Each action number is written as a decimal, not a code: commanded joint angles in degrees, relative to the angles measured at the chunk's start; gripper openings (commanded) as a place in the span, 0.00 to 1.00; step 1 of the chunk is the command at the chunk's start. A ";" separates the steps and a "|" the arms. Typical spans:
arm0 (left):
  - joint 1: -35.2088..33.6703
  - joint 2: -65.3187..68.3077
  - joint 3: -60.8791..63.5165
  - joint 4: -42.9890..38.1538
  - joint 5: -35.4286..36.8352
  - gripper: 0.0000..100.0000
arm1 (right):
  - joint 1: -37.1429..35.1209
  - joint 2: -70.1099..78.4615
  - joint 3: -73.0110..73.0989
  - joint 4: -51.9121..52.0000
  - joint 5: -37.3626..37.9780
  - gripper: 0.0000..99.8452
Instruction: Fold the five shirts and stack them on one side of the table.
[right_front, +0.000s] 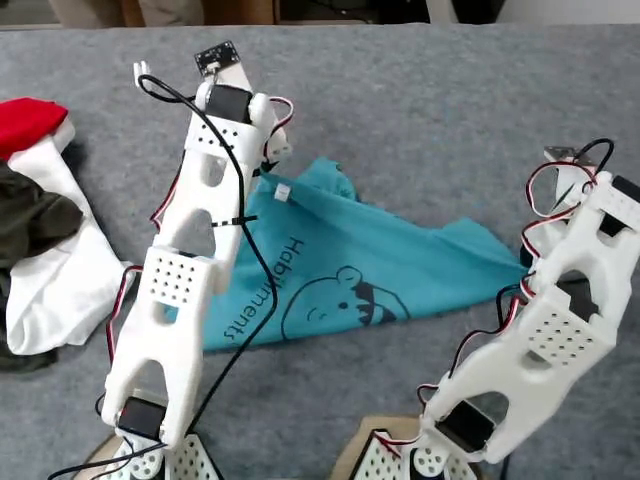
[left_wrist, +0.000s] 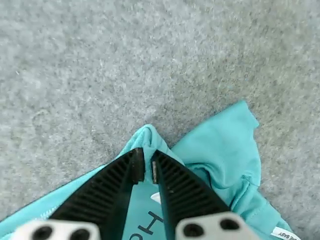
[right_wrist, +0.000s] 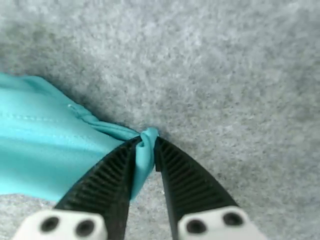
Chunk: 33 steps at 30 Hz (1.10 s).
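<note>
Left gripper: closed and pinching a raised peak of the teal shirt between its ribbed black fingers; the fabric is poking out just past the fingertips.
Right gripper: closed and clamping a bunched corner of the same shirt; a small knot of cloth is sitting between the tips.
Teal shirt, position: lying at the middle of the table, printed side facing up, stretching between the two arms. The far edge near the left arm is rumpling into folds, and a white neck label is showing there.
Teal shirt, condition: lying loosely and unevenly, narrowing toward the right arm's end.
Other shirts: a pile is lying at the table's left edge, well apart from the teal one. A red shirt is sitting at the far end, a dark shirt is resting beside it, and a white shirt is trailing under and around both.
Table surface: grey felt is covering the top.
</note>
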 joint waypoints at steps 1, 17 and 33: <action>-2.29 -4.62 -2.46 0.70 -0.79 0.02 | -0.48 -1.63 -0.48 -2.29 -0.53 0.01; -11.69 -33.36 11.16 0.70 -6.24 0.02 | -16.84 -21.85 -4.97 10.64 1.14 0.18; -17.23 -53.76 52.84 0.62 -16.44 0.02 | -37.14 14.46 -46.55 16.18 -9.76 0.18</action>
